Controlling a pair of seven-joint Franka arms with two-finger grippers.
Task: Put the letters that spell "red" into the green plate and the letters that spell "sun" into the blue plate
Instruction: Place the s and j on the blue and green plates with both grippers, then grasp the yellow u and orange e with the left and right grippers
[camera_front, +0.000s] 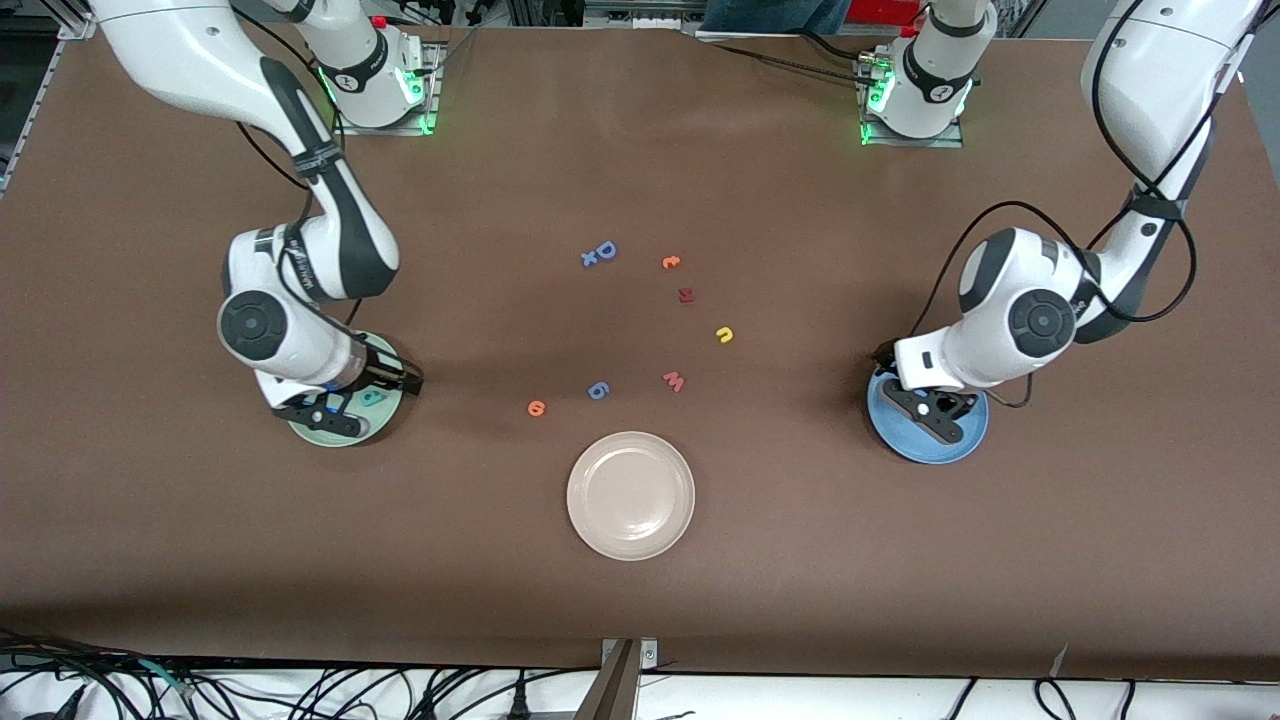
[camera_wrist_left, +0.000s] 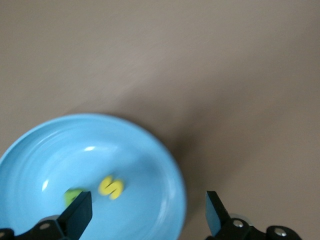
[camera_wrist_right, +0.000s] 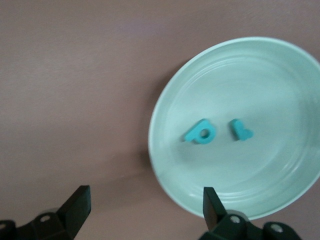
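Observation:
My right gripper hangs open and empty over the rim of the green plate. In that plate lie a teal "d" and a teal "r". My left gripper hangs open and empty over the blue plate. A yellow "s" and a green letter lie in that plate. The orange "e" and the yellow arch letter lie on the table in the middle.
A beige-white plate sits nearest the front camera. Loose letters lie mid-table: a blue "6" shape, a pink "w", a dark red letter, a small orange letter and blue letters.

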